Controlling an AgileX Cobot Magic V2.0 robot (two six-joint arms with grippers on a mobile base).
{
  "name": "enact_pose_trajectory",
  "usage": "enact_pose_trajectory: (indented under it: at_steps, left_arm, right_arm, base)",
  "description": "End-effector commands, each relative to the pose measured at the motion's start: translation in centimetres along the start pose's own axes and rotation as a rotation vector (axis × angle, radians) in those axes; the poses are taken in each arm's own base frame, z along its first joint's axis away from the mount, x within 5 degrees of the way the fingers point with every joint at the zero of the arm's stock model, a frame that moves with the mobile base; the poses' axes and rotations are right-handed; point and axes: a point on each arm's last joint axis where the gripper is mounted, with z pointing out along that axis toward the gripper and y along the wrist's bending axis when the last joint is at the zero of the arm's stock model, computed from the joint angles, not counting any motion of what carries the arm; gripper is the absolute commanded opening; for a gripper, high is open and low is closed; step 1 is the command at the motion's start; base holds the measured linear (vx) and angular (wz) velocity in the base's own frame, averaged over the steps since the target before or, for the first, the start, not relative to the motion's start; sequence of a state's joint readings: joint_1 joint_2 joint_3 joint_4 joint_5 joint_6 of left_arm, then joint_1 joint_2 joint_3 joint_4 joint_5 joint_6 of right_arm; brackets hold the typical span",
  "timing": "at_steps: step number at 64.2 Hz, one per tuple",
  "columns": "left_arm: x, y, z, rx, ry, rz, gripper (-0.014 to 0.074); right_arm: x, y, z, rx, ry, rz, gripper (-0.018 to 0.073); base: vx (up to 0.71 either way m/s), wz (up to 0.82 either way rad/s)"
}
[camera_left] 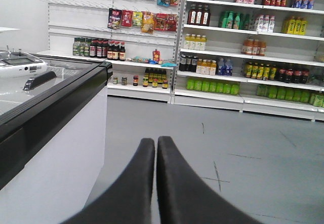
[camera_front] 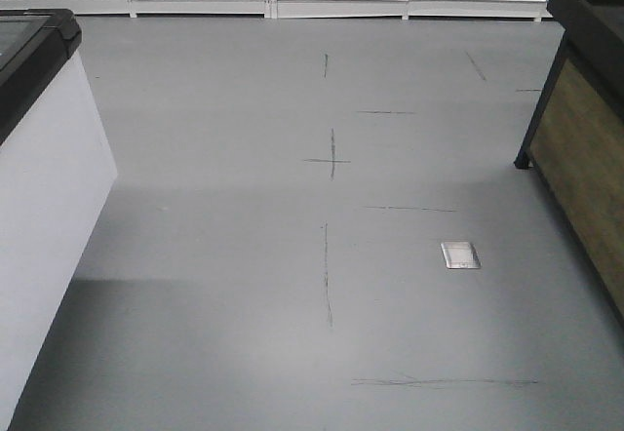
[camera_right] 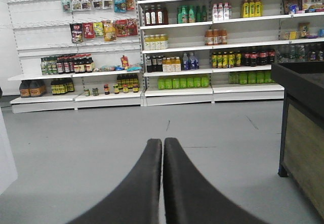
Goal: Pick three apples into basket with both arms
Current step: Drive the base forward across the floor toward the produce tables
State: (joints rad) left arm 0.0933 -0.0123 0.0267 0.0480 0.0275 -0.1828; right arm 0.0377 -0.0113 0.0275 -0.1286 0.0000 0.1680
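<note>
Fingers (camera_left: 139,183) of left gripper (camera_left: 156,142) and right gripper (camera_right: 162,142) meet, black, curved.

Grey floor (camera_front: 244,158) stretches ahead, scored with thin dark cross marks (camera_front: 331,161), with a small metal plate (camera_front: 460,254) set into it. There's a white cabinet (camera_front: 44,158) with a black rim on the left, a wood-panelled stand (camera_front: 585,158) on the right, and stocked shelves (camera_right: 177,46) along the back wall, green bottles (camera_right: 182,82) low down.

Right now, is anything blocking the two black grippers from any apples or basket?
No apples or basket show in any view, so that cannot be judged. The left gripper and right gripper, both shut, face grey floor, flanked by a white cabinet left and a wood-panelled counter right.
</note>
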Motion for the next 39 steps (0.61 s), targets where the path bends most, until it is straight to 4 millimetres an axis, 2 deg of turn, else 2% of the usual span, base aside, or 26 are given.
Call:
enact_pose_trajectory:
  at_steps: [1, 39]
  left_arm:
    - [-0.56, -0.09, -0.13, 0.012, -0.079, -0.014, -0.0006]
    - [-0.56, -0.09, -0.13, 0.012, -0.079, -0.014, -0.0006]
  right_arm:
    - [-0.28, 0.07, -0.09, -0.007, -0.074, -0.018, -0.0004]
    - [-0.28, 0.07, -0.09, -0.007, -0.074, -0.018, -0.0004]
  base:
    - [0.00, 0.00]
    - [0.00, 0.00]
